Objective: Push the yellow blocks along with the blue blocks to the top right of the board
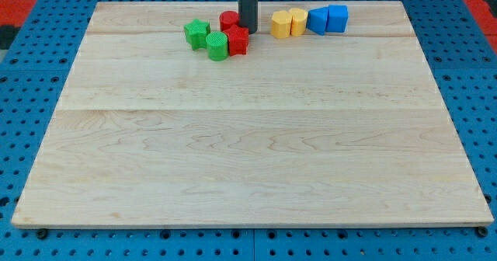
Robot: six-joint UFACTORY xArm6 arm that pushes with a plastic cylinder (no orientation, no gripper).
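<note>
Two yellow blocks stand side by side near the view's top, a hexagon-like one (pixel 280 24) and a rounded one (pixel 298 21). Right of them, touching in a row, are two blue blocks, one wedge-like (pixel 317 19) and one cube (pixel 337 17). My tip (pixel 248 30) is at the end of the dark rod, just left of the yellow blocks with a small gap, and beside the red blocks.
A red cylinder (pixel 228 20) and a red block (pixel 238 40) sit left of the tip. A green star block (pixel 197 33) and a green cylinder (pixel 217 46) lie further left. The wooden board (pixel 248 152) rests on a blue perforated table.
</note>
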